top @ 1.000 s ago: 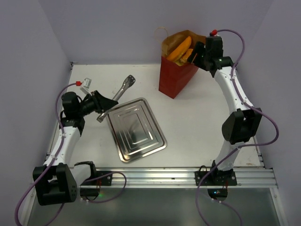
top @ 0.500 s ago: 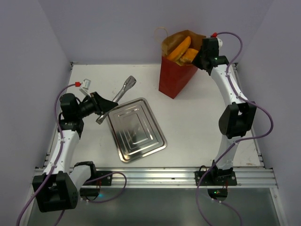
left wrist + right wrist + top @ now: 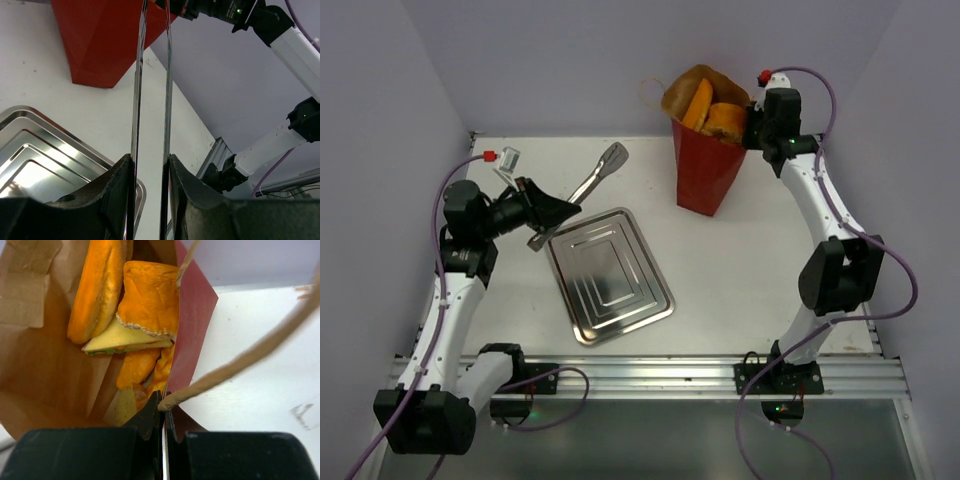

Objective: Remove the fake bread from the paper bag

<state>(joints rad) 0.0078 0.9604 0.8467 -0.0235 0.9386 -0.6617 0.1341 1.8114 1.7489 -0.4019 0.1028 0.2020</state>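
From above, your right gripper [image 3: 756,118] pinches the rim of the paper bag [image 3: 708,170], which stands at the back of the tabletop [image 3: 750,250] with the fake bread [image 3: 712,112] inside. Your left gripper [image 3: 545,212] clamps the tongs [image 3: 590,180] beside the tray [image 3: 610,275].

Left wrist: the tongs sit squeezed between the jaws, aimed at the bag.

Right wrist: the jaws are closed on the rim by the string handle [image 3: 240,362].

You're steadying the bag. Next, likely, steer the tongs into its mouth.

On the white table [image 3: 750,260] lie a silver tray [image 3: 608,275] and, farther back, the standing red paper bag [image 3: 708,170].
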